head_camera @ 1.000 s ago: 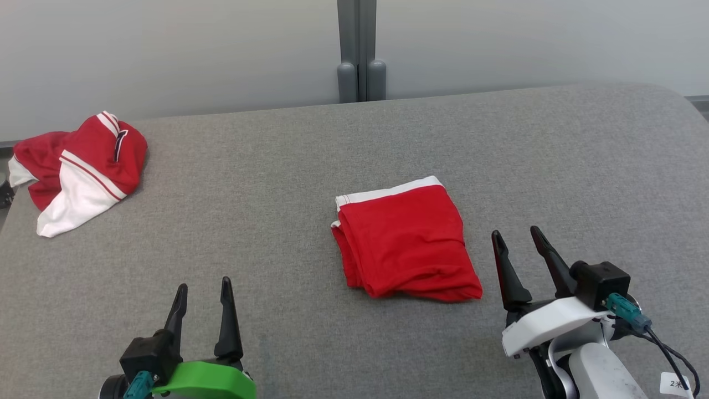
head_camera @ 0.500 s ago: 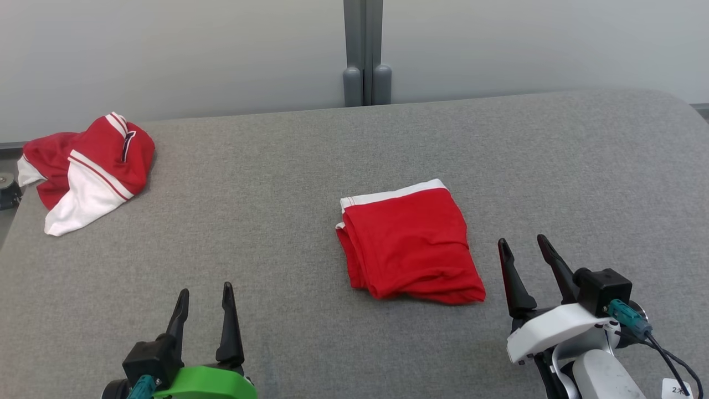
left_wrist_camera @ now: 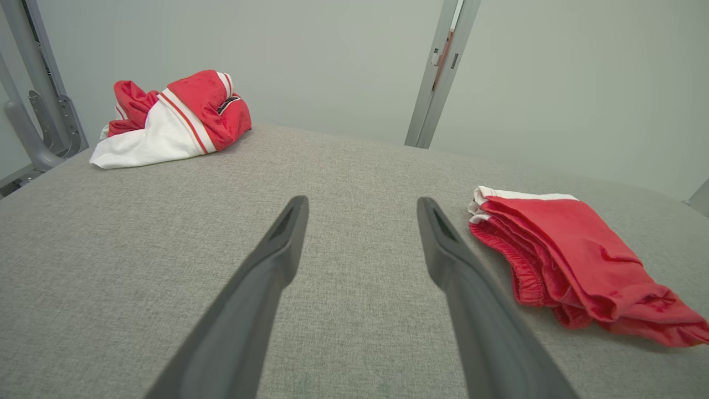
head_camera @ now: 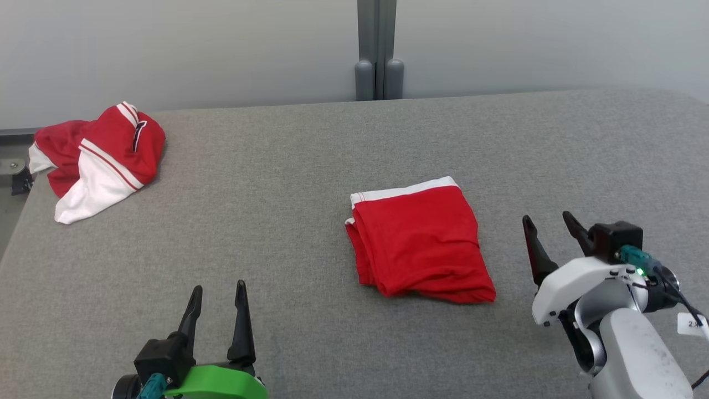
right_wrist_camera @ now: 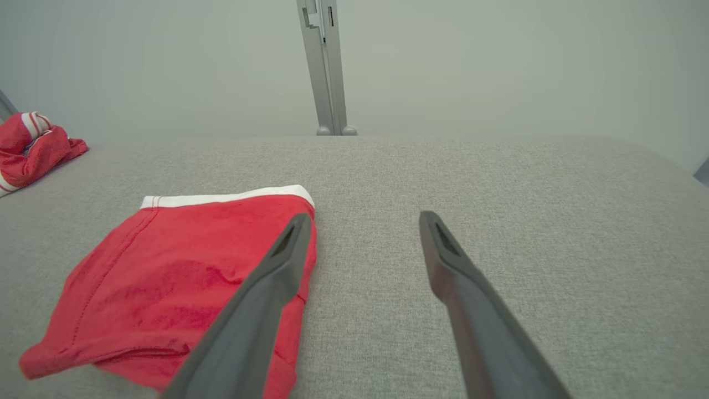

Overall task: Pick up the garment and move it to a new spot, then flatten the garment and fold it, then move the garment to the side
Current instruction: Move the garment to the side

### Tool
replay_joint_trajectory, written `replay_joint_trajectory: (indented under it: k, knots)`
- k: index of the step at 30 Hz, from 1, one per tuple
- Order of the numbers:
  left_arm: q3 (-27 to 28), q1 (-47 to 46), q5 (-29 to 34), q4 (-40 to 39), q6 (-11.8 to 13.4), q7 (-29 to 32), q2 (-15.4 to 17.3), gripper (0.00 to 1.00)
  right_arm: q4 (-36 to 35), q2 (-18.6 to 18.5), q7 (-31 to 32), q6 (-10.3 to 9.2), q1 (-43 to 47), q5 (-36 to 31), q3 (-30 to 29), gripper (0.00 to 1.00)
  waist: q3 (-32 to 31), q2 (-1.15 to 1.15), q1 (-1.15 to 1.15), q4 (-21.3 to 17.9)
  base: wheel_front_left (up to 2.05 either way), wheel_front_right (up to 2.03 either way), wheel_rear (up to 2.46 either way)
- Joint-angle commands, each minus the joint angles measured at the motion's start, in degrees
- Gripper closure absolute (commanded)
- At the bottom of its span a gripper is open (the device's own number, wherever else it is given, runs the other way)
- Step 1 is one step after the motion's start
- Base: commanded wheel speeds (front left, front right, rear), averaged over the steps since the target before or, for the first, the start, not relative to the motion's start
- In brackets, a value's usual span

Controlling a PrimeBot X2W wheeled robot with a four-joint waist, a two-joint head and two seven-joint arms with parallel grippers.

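Folded red garment (head_camera: pixel 421 244) just left of empty right claw (head_camera: pixel 545 217)

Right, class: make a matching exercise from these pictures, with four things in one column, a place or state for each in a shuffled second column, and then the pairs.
Things:
1. shorts
2. crumpled garment
3. post
4. table

Places or states:
A. upright, behind the far edge
B. bunched up at the far left corner
C. grey cloth top, bearing both red things
D. folded, lying near the middle

Pairs: 1-D, 2-B, 3-A, 4-C
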Motion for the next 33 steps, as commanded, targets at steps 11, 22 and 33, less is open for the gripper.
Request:
replay_joint_trajectory:
  k: [11, 22, 33]
  knots:
    - [-1.99, -3.12, -1.08, -0.44, 0.38, -0.03, 0.03, 0.00, 11.33, -5.16, 13.08, -0.07, -11.62, 8.03, 5.39, 0.00, 5.19, 0.00, 0.00, 5.74, 0.00, 0.00, 0.00]
    - [-2.24, -4.85, -1.23, -1.02, 0.46, -0.03, 0.03, 0.00, 22.32, -7.80, 17.82, -0.07, -18.56, 14.44, 11.20, 0.00, 8.96, 0.00, 0.00, 8.47, 0.00, 0.00, 0.00]
    - [-2.22, -5.93, -0.33, -1.81, 0.53, -0.03, 0.03, 0.00, 26.40, -8.00, 15.38, -0.10, -23.26, 19.51, 16.72, 1.00, 11.01, 0.00, 0.00, 5.50, 0.00, 0.00, 0.00]
